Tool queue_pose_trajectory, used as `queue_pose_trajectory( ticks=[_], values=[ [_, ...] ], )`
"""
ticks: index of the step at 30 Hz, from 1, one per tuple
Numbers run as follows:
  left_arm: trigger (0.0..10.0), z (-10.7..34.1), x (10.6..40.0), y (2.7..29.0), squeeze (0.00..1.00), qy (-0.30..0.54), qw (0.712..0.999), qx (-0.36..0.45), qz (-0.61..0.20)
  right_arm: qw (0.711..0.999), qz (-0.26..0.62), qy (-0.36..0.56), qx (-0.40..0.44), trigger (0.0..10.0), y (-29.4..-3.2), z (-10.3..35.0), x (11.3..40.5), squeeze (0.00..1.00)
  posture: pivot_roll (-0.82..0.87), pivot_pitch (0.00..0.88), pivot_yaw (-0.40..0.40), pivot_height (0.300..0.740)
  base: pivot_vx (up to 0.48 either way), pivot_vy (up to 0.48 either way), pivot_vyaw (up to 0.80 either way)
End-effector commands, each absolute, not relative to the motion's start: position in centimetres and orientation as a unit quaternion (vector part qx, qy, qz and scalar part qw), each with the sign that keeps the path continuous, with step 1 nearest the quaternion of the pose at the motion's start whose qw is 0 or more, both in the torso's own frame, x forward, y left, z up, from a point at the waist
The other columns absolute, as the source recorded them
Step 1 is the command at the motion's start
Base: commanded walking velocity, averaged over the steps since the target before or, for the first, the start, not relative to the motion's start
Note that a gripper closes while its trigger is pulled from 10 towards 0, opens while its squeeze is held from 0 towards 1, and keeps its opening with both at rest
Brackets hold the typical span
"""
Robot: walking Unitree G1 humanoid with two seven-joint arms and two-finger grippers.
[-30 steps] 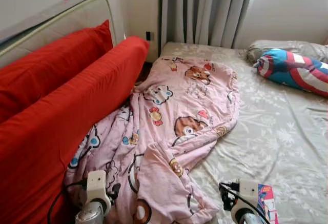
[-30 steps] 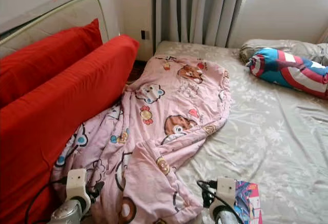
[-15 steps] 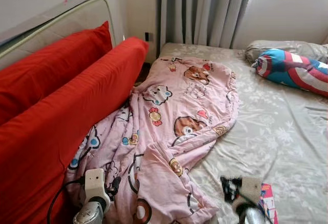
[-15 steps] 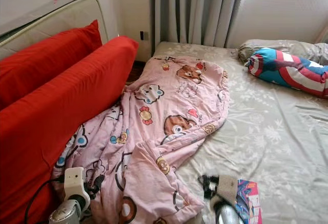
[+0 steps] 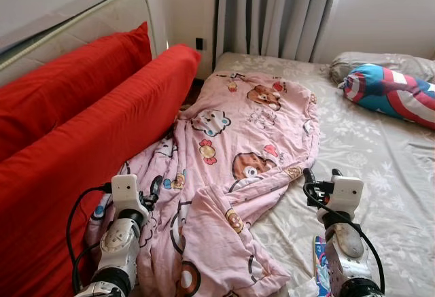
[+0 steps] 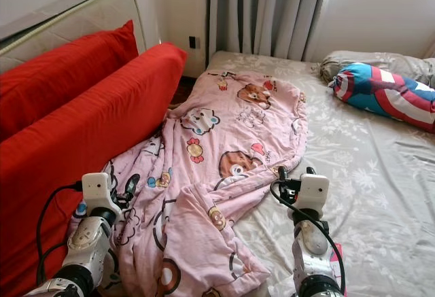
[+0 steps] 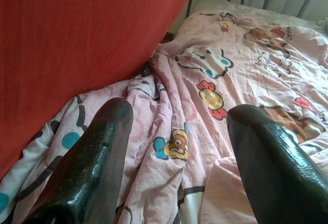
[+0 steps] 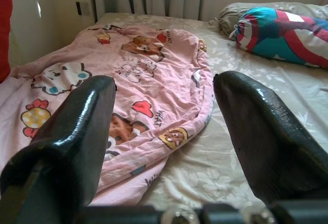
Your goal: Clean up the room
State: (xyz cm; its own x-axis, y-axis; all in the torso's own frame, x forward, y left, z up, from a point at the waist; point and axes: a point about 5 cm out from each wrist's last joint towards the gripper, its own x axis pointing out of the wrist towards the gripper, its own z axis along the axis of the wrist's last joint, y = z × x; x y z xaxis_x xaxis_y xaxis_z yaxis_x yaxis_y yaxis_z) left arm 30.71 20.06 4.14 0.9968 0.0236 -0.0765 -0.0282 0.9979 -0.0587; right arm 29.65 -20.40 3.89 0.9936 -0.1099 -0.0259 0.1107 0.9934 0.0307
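Home bedroom: bed (image 5: 380,175), blanket (image 5: 238,147), curtains (image 5: 279,11).

A pink blanket (image 5: 238,147) printed with cartoon bears, candies and cats is spread over a beige sheet (image 5: 380,175) patterned with pale flowers. Plain red cushions (image 5: 81,141) are seen at nine o'clock, and a blue, red and white striped pillow (image 5: 391,93) at two o'clock before grey curtains (image 5: 275,11).
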Motion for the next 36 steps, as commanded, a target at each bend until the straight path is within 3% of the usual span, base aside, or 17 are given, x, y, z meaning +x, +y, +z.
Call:
queue_pose_trajectory(
  ticks=[1,13,26,36],
  values=[
    [10.0,4.5,30.8,19.9,0.00,0.024,0.999,-0.031,0.009,0.998,-0.065,0.002,0.018,10.0,-20.8,4.3,29.7,0.00,-0.07,0.000,-0.019,0.740,0.000,0.000,0.00],
    [10.0,5.7,31.7,20.2,0.00,0.005,0.999,-0.035,0.013,0.997,-0.077,0.031,0.007,10.0,-21.0,3.8,29.8,0.00,-0.05,0.000,-0.026,0.740,0.000,0.000,0.00],
    [10.0,6.4,32.4,19.6,0.00,-0.002,0.999,-0.041,0.006,0.997,-0.064,0.029,0.012,10.0,-20.2,4.6,30.9,0.00,-0.05,0.000,-0.028,0.646,0.000,0.000,0.00],
    [10.0,6.9,33.1,19.3,0.00,0.002,0.999,-0.049,0.004,0.997,-0.074,0.025,0.017,10.0,-20.6,5.0,31.2,0.00,-0.04,0.000,-0.036,0.641,0.000,0.000,0.00]
  ],
)
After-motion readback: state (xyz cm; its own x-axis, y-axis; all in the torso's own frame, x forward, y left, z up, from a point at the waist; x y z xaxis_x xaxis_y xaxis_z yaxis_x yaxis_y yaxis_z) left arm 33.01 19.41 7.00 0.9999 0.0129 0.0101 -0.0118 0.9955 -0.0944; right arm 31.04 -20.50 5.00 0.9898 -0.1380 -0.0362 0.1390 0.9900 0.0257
